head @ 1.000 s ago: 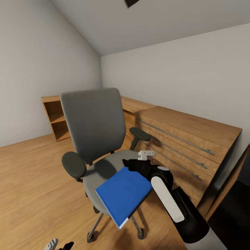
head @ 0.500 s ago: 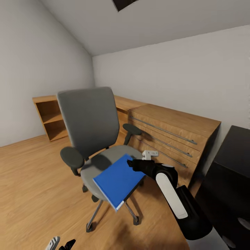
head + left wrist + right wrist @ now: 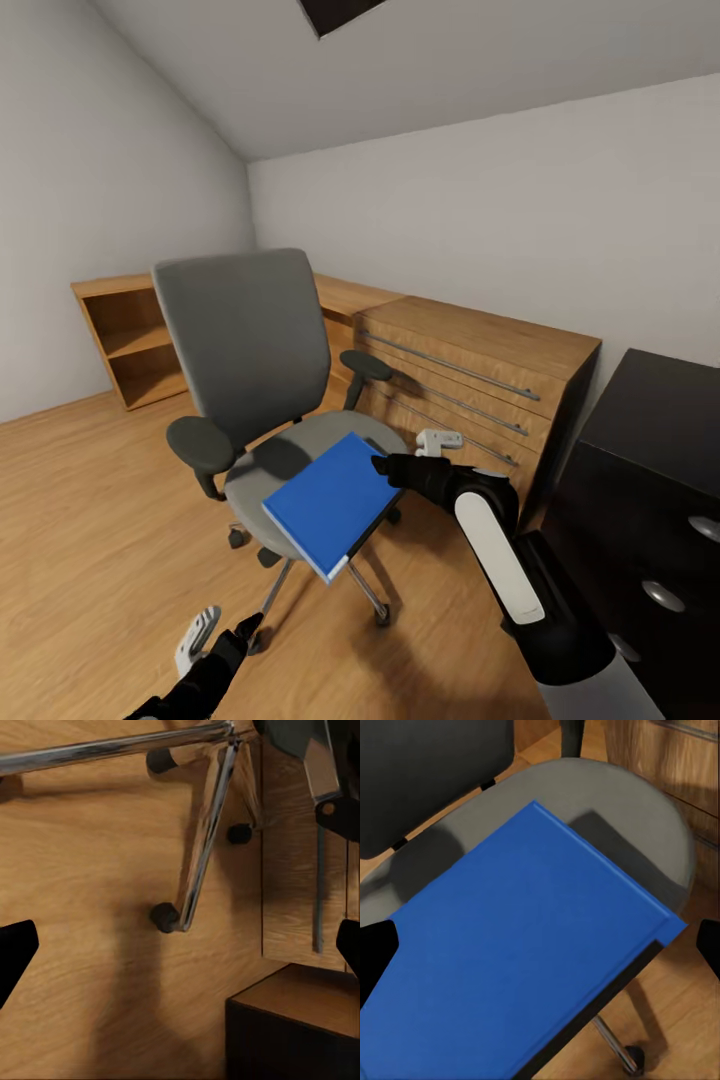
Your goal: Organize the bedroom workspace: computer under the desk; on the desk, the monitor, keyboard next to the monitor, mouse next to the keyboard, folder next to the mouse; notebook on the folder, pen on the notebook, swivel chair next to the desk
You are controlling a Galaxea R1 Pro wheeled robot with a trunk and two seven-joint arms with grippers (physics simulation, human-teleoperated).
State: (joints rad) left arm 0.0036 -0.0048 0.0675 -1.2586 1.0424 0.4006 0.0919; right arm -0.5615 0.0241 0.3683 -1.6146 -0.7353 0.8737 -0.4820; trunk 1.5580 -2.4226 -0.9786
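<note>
A: So, where is the blue folder (image 3: 330,503)?

B: It lies on the swivel chair (image 3: 255,370) seat, jutting out over its front edge, with its far corner toward the right claw (image 3: 383,465). From the head camera that claw is open by the folder's corner nearest the drawers.

A: And from the right wrist camera?

B: The folder (image 3: 517,967) spreads across most of the picture, lying on the grey seat (image 3: 652,825), its dark spine edge toward the floor side. The claw's two dark fingertips (image 3: 375,956) sit at either side of the picture, with the folder stretching out ahead between them.

A: What about the left claw (image 3: 222,633)?

B: It is in the air, well above the wooden floor (image 3: 90,520), in front of the chair. In the left wrist camera its fingertips (image 3: 13,952) stand wide apart, released, with nothing between them but floorboards and a chrome chair leg (image 3: 202,840).

A: What surrounds the chair?

B: A wooden drawer unit (image 3: 470,380) stands behind it, a dark cabinet (image 3: 650,480) to the right, and an open wooden shelf (image 3: 125,335) by the left wall.
</note>
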